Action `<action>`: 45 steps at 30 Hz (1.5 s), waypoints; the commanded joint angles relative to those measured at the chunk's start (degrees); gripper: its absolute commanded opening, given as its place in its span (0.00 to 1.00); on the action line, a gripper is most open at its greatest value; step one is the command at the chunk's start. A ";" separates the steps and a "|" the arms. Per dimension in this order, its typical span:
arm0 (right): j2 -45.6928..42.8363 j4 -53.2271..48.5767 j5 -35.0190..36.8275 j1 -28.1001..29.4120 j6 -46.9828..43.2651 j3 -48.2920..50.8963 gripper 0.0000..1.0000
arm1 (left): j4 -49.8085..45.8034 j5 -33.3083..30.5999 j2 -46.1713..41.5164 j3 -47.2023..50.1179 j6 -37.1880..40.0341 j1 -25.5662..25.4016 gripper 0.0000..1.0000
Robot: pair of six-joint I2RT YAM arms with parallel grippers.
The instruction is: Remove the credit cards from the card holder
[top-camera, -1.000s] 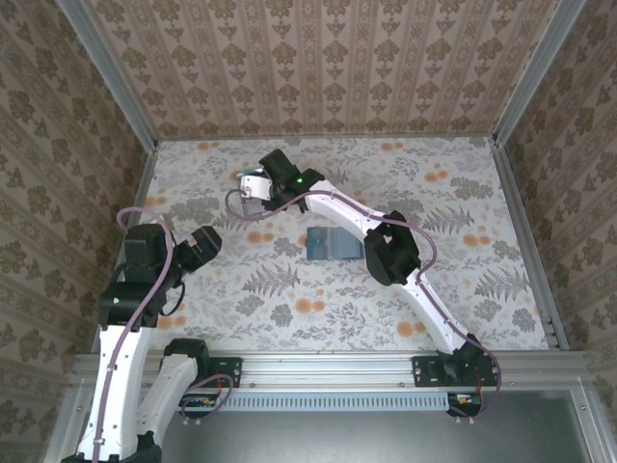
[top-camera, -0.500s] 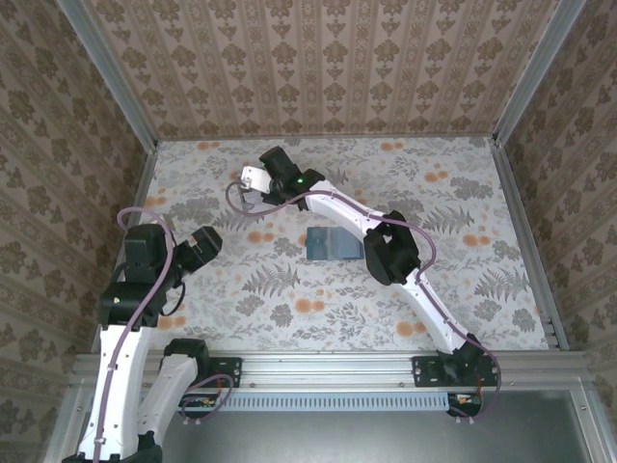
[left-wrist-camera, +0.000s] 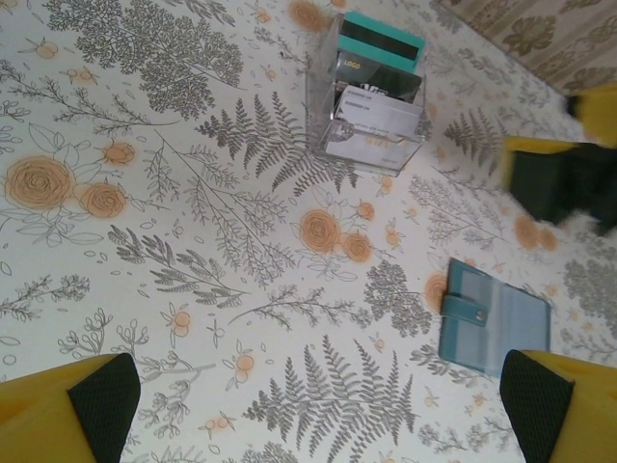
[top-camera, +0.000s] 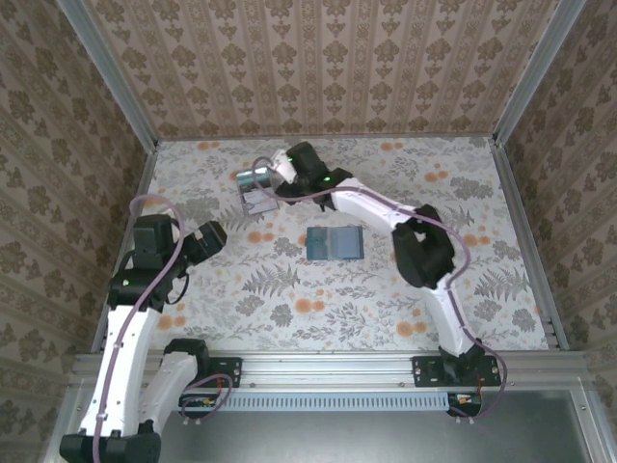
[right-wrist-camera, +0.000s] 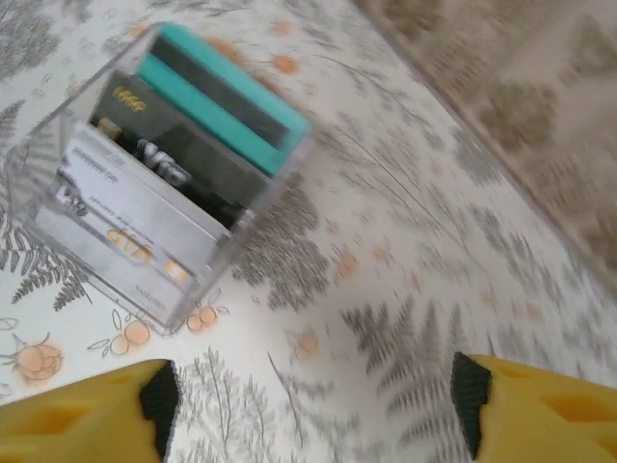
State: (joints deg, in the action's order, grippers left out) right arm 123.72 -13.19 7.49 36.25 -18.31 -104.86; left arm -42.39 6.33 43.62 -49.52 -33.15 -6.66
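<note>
The card holder point(top-camera: 335, 242), a flat teal-blue bifold wallet with a snap tab, lies open on the floral table point(top-camera: 463, 280) near its middle; the left wrist view has the card holder point(left-wrist-camera: 494, 320) at lower right. My left gripper point(top-camera: 209, 237) hovers to its left, open, and in its wrist view the left gripper point(left-wrist-camera: 318, 410) has bare table between its fingers. My right gripper point(top-camera: 281, 170) is at the back, open, just right of a clear box point(top-camera: 256, 186). The right gripper point(right-wrist-camera: 313, 405) holds nothing. Cards stand in that clear box point(right-wrist-camera: 164, 183): a teal card point(right-wrist-camera: 222, 96), a black one, white ones.
The clear box point(left-wrist-camera: 371, 96) of cards sits at the back left of the table. Patterned walls close in the back and both sides, with metal rails point(top-camera: 521, 222) along the edges. The right arm's elbow point(top-camera: 424, 253) hangs right of the wallet.
The right gripper has drawn back to the right off the clear box, which now shows in full, and its elbow has swung right. The left arm shifted slightly. The wallet has not moved.
</note>
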 commanded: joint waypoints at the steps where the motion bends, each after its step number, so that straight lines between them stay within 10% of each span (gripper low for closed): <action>1: -11.61 9.91 1.90 -2.78 10.20 9.99 0.98 | 5.03 -3.17 2.69 1.53 2.91 0.37 1.00; 19: -54.64 26.08 6.57 -29.64 23.88 64.87 1.00 | 46.73 -31.29 19.49 17.91 20.74 -2.84 1.00; 45: -40.69 54.09 -4.06 -38.28 24.07 79.36 1.00 | 94.76 -11.95 44.88 27.53 34.73 5.51 1.00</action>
State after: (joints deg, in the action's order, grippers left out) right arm 83.96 34.96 6.96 -2.22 7.07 -26.85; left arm 43.20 -9.54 87.68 -22.76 -0.86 -1.10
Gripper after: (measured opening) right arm 0.995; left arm 0.999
